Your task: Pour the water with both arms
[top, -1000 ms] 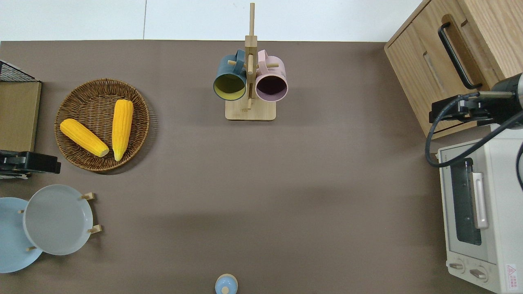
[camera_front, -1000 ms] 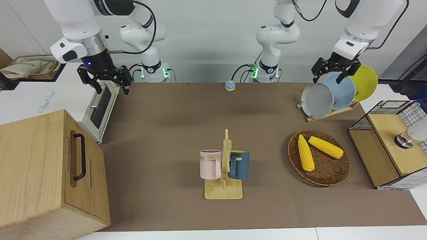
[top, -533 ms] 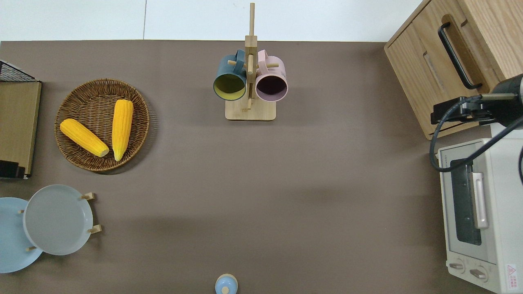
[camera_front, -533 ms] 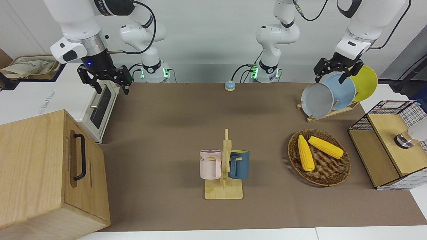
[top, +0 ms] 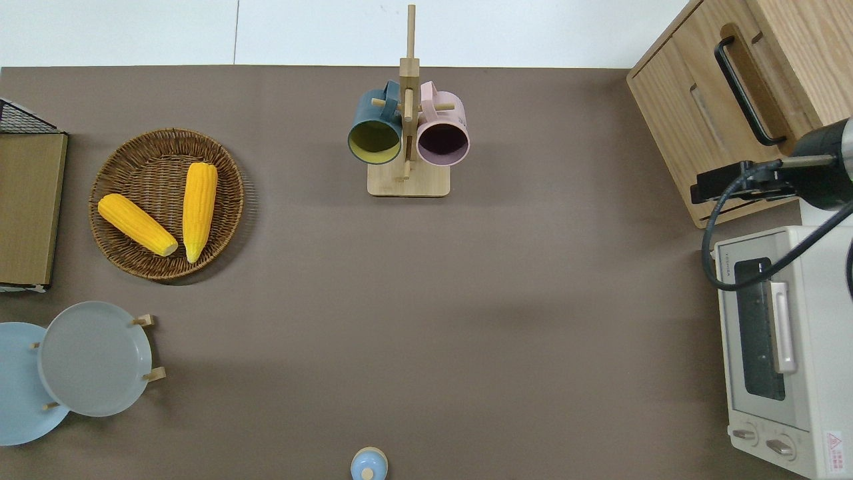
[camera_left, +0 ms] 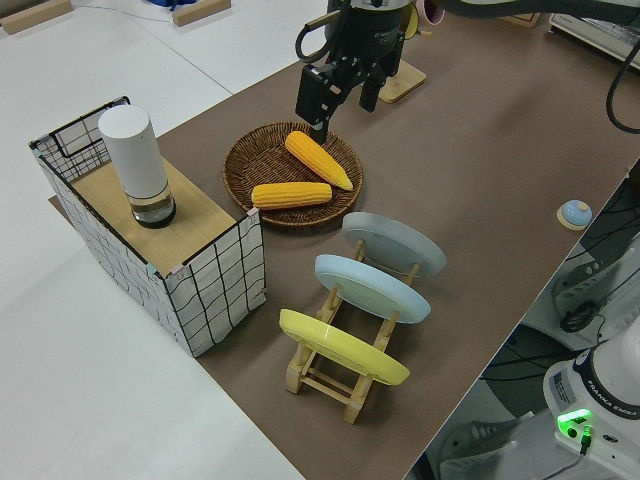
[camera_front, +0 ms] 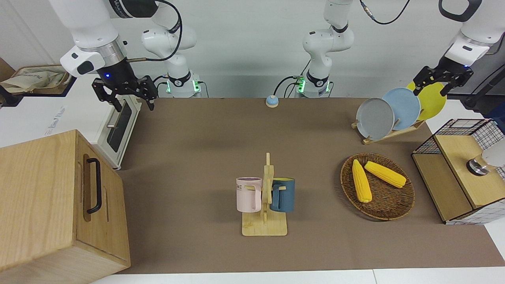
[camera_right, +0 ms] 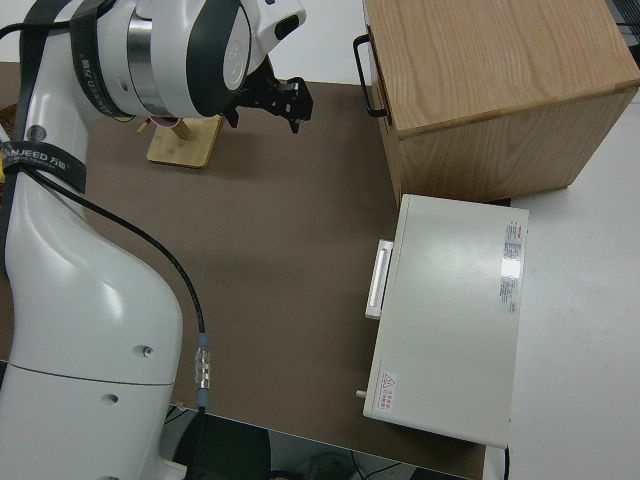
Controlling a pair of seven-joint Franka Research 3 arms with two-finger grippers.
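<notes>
My right gripper [camera_front: 131,101] is open and empty, up in the air. In the overhead view [top: 723,189] it is over the edge between the wooden cabinet and the toaster oven; it also shows in the right side view [camera_right: 265,108]. My left gripper [camera_front: 431,87] is open and empty, high up by the yellow plate, outside the overhead view; the left side view [camera_left: 341,104] shows it too. A pink mug [camera_front: 248,194] and a dark blue mug [camera_front: 284,195] hang on a wooden mug rack [camera_front: 264,228]. A white cylinder [camera_left: 133,160] stands on a wire-sided box [camera_left: 210,290].
A wicker basket [camera_front: 388,215] holds two corn cobs. A plate rack [camera_front: 390,133] holds grey, blue and yellow plates. A toaster oven [camera_front: 118,126] and a wooden cabinet [camera_front: 47,205] stand at the right arm's end. A small blue bell [camera_front: 272,101] sits near the robots.
My left gripper has swung outward toward its own end of the table, leaving the overhead view. My right gripper has shifted only slightly.
</notes>
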